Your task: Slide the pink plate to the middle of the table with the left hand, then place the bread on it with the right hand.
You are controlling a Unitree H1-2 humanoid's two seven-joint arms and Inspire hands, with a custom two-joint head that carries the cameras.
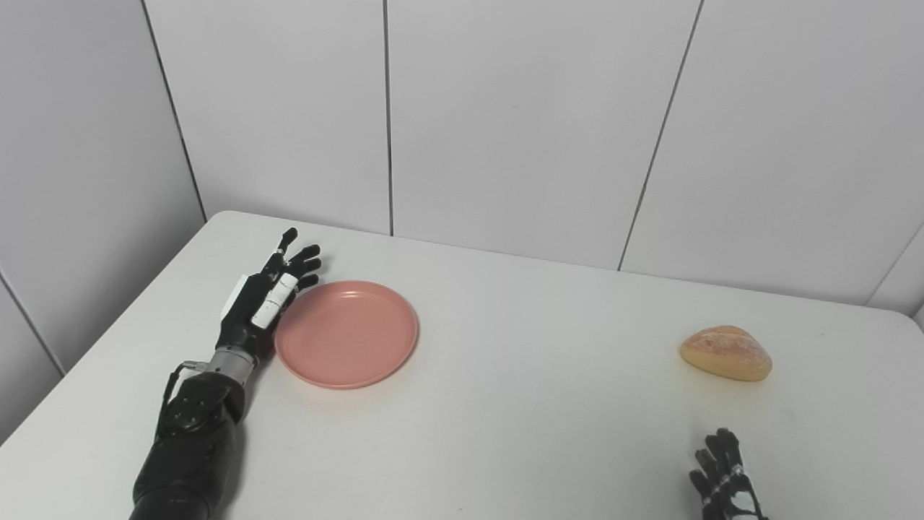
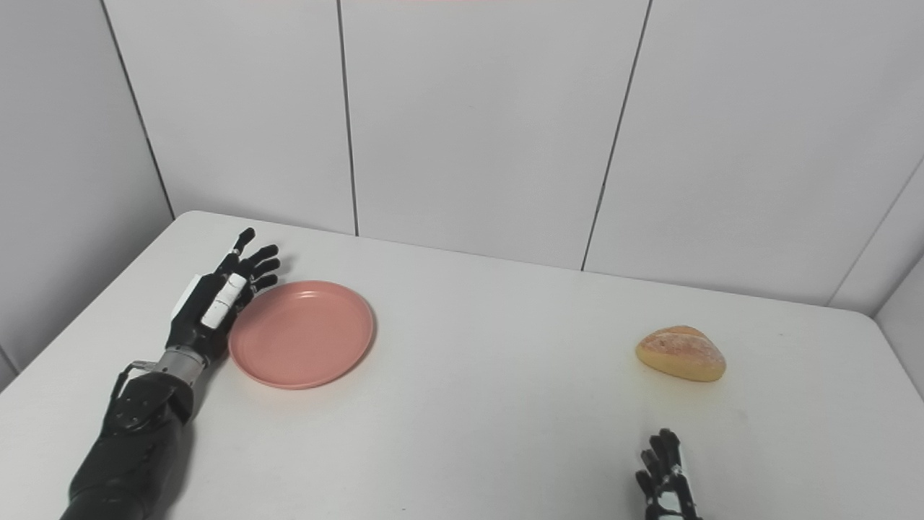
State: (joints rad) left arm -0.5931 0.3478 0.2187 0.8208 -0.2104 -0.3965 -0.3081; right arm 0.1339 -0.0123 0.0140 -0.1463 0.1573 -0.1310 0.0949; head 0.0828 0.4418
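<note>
table (image 1: 505, 404): white, rounded corners, set against pale wall panels (image 1: 520, 115) with dark seams.
plate (image 1: 346, 334): pink, round, shallow, flat on the table, empty. Sits left of table centre, toward the far left part of the top.
left hand (image 1: 268, 297): black with white patches, just left of the plate, edge-on against the plate's left rim. Looks touching the rim, contact not fully clear. Fingers (image 1: 303, 261) stretched and spread, pointing past the far-left side of the plate. Gripping nothing.
left arm (image 1: 191, 440): comes up from bottom left, forearm lying near and left of the plate, low over the table.
bread (image 1: 726, 352): golden-brown roll, rounded top, flat on the table, well right of the plate, near the right edge. Nothing touching it.
right hand (image 2: 668, 477): only upper part visible at the bottom edge, far right of the plate, nearer than the bread and apart from it. Fingers pointing up toward the bread, close together, slightly bent. Holding nothing visible; open or closed cannot tell from what shows.
gap plate to bread: bare tabletop between them, well apart.
</note>
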